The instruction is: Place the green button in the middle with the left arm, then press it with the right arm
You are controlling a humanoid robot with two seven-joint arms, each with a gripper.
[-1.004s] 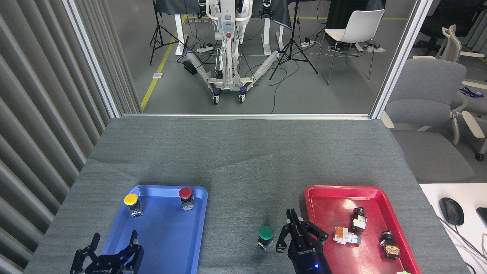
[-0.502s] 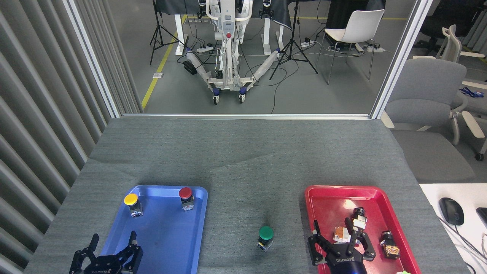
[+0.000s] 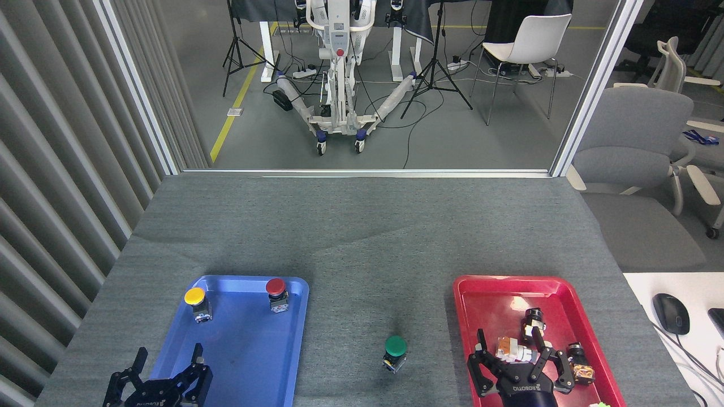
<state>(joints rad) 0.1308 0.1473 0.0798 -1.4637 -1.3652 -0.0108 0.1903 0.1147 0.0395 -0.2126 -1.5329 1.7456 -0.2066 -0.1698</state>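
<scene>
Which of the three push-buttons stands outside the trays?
The green button: it stands on the bare grey table between the trays, while the yellow button and red button stand in the blue tray.

Grey felt-looking table covering [image 3: 362,237], blue tray [image 3: 249,362] at 8 o'clock carrying a yellow-capped button [image 3: 195,295] and a red-capped button [image 3: 275,286]. Green button [image 3: 395,345] has a grey-and-black base. Red tray [image 3: 486,305] at 4 o'clock, both grippers black with white lettering.
</scene>
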